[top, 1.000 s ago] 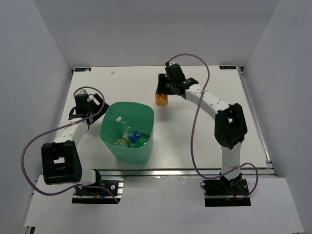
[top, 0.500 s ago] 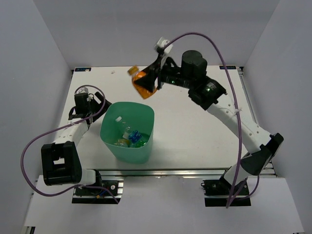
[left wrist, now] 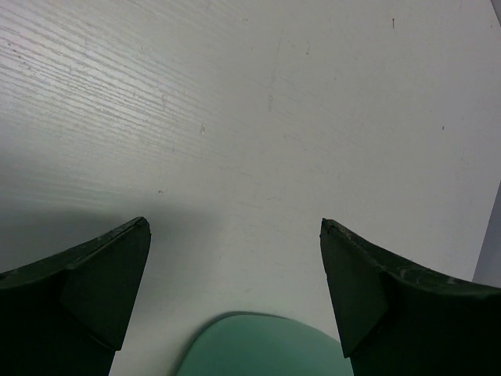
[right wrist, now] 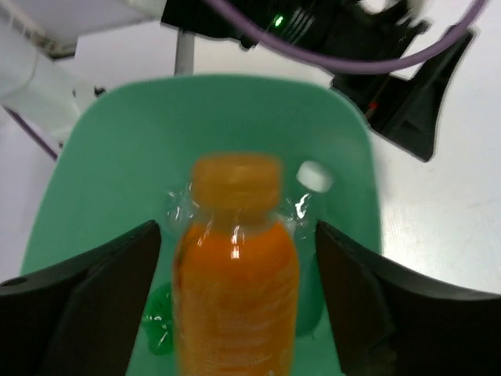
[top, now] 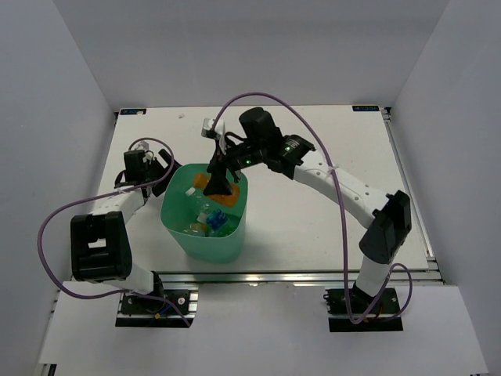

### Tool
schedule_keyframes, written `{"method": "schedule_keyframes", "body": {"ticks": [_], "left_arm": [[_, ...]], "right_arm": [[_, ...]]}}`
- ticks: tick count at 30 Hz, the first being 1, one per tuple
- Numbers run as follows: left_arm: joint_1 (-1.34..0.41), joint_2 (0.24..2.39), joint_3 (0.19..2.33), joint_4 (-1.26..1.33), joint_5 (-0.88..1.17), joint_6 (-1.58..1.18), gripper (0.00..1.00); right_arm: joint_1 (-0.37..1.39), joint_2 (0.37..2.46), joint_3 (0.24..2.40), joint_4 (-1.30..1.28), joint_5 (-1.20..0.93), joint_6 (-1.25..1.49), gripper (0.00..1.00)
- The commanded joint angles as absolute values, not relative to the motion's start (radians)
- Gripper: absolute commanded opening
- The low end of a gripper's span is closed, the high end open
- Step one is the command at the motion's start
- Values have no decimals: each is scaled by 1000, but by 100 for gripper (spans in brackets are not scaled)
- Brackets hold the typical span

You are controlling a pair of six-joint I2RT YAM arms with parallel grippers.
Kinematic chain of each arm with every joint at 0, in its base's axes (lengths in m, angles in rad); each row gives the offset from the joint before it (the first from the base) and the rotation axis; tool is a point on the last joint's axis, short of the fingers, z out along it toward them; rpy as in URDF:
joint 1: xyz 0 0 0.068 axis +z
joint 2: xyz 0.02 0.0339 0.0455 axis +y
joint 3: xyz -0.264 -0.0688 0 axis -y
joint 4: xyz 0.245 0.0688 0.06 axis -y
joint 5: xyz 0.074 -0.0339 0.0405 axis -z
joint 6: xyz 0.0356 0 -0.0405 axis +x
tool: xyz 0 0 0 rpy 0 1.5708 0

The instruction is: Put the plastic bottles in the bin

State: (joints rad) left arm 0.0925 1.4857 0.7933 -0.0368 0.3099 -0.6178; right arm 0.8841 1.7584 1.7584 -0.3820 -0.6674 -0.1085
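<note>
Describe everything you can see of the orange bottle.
The orange bottle is small glossy plastic, orange throughout, with a matching cap. It is over the bin's opening, cap pointing away from the right gripper, between its spread fingers with a narrow gap each side; nothing visibly touches it.

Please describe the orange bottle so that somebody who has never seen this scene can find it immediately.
Look for the teal-green bin on the white table. At its opening, the open right gripper brackets the orange bottle without touching it. Only this one is solid orange, cap included; the bottles lying in the bin are clear, blue-labelled or green.
</note>
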Motion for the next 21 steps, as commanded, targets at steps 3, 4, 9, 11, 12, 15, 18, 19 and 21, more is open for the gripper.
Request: {"method": "schedule_keyframes", "body": {"ticks": [3,4,9,11,12,15,18,19,21], "left_arm": [[95,1483,828,-8,360,-615,98],[94,1482,828,-8,364,-615,98],[94,1483,833,26,443,-566,98],[94,1497,853,18,540,-534,98],[95,1503,857,21,575,-516,98],[94,1499,873,6,583,-493,98],[95,1480,871,-23,595,-468,98],[95,1477,867,-8,610,-469,98],[95,1473,853,23,653,-477,98]], "right_arm": [[917,1784,1870,-520,-727,-236,89],[917,1781,1876,-522,-716,-236,89],[908,1744,1890,-454,-593,-161,89],[875,1721,1890,-382,-571,-102,89],[855,1714,1891,-358,-571,-68,89],[757,1683,1888,-255,-623,67,89],[664,1652,1881,-198,-611,143,89],[631,1638,1881,-196,-604,149,89],[601,1620,1858,-189,-575,164,89]]}}
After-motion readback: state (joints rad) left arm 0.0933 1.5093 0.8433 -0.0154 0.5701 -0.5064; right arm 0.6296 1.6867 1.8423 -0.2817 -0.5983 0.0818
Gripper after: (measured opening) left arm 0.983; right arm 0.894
